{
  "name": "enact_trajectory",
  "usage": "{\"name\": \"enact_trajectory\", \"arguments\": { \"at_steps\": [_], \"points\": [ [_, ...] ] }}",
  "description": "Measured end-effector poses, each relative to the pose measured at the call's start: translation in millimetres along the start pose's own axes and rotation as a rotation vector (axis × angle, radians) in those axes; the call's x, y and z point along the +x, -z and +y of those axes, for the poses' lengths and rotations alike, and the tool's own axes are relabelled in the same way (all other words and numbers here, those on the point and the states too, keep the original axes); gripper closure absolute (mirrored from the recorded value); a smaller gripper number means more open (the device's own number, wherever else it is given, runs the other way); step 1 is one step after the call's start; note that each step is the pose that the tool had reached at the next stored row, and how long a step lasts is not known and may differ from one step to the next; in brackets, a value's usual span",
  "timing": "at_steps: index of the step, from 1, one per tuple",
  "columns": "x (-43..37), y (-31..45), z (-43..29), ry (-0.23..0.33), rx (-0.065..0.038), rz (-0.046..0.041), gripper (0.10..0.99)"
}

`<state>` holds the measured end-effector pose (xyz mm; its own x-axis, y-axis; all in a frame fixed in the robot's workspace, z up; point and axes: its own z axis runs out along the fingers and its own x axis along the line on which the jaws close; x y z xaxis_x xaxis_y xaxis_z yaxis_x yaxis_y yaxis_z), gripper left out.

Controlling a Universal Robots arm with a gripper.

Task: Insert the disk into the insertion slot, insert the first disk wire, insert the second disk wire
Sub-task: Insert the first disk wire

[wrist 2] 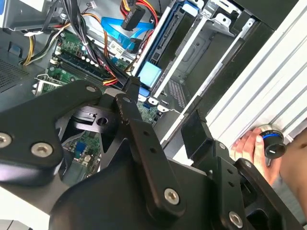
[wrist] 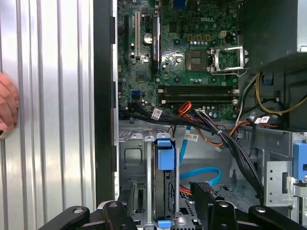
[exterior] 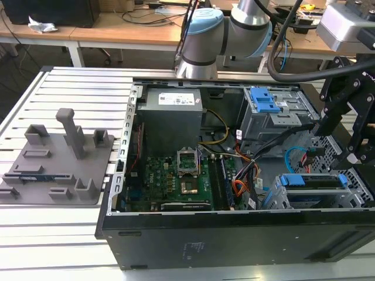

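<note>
Case lies open on the slatted table. The board faces up.

Disk is in the slot, at the case's near corner on the exterior view's right. Its blue carrier edge faces up. Can't tell if it's fully seated. The tall cage with the blue tab sits behind it, apart from it.

Gripper hangs just above the slot. Jaws are wide and hold nothing. In the first wrist view the fingers stand on either side of the disk's edge, clear of it.

Wires:
- The blue cable loops loose on the case floor beside the slot. I can't see where its ends go.
- The power plug, with red, yellow and black leads, hangs in the open near the blue cable, apart from the disk.
- A black wire bundle runs across between the board and the slot.

A person's hand rests on the table outside the case wall, fingers on a black knob with a blue ring.

A grey tray sits on the table at the exterior view's left, close beside the case.
</note>
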<state>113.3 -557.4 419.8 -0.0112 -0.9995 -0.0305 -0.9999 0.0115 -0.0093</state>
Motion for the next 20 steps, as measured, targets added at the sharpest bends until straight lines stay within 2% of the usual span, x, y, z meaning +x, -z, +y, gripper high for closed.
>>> {"name": "enact_trajectory", "arguments": {
  "at_steps": [12,13,14,15,16,17,18,19,20],
  "points": [
    [0.0,0.0,0.0,0.000,0.000,0.0018,0.467],
    [-0.1,0.0,0.3,0.000,0.000,0.0138,0.467],
    [0.0,-0.1,1.3,-0.001,0.004,0.0668,0.467],
    [0.0,0.0,1.2,-0.011,0.010,0.1035,0.467],
    [0.0,-0.5,1.2,-0.031,0.011,0.1098,0.467],
    [0.1,-0.8,1.3,-0.051,0.011,0.1111,0.467],
    [-0.3,-1.6,2.5,-0.064,0.012,0.1240,0.467],
    [-2.2,-1.7,2.5,-0.063,0.012,0.1531,0.467],
    [-4.8,-2.0,2.6,-0.063,0.013,0.1762,0.467]
  ]
}}
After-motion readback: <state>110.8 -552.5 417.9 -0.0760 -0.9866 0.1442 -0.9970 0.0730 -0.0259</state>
